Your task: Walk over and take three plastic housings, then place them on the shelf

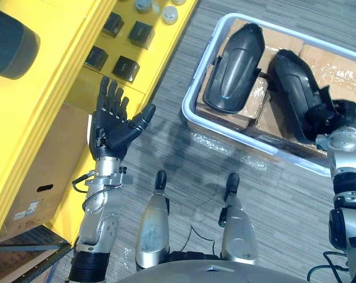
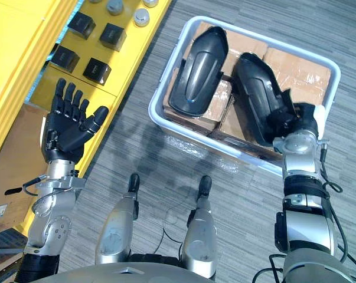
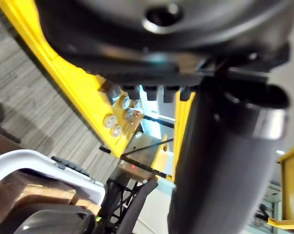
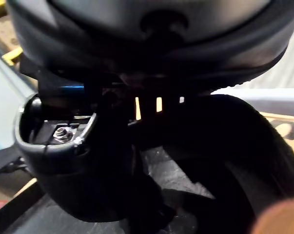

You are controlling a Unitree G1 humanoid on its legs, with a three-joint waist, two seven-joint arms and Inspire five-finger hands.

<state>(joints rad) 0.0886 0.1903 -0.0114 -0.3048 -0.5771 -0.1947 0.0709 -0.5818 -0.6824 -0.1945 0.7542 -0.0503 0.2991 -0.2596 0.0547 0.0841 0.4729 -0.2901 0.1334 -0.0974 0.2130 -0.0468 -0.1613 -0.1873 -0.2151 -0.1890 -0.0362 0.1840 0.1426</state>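
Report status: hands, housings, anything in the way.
Left hand open, raised beside yellow shelf. Right hand at near end of right housing in white bin, gripping that housing. Second housing beside it. Black blocks sit on shelf.

— Can you tell what the right hand (image 2: pixel 299 119) is doing?
— Yes, it is gripping a housing. Its front part is hard to make out against the black housing (image 2: pixel 257 97) just before it, and the right wrist view is dark and blurred there.
— And the bin (image 2: pixel 166 71)?
— In the left eye view, its corner beside the right hand is cut off by the edge. The housings cover a good part of the cardboard boxes (image 2: pixel 296 71) under them.
— Anything else?
— Far beyond the left hand (image 1: pixel 110 127), a dark rounded thing (image 1: pixel 9 41) is cut by the edge. You cannot say what it is.
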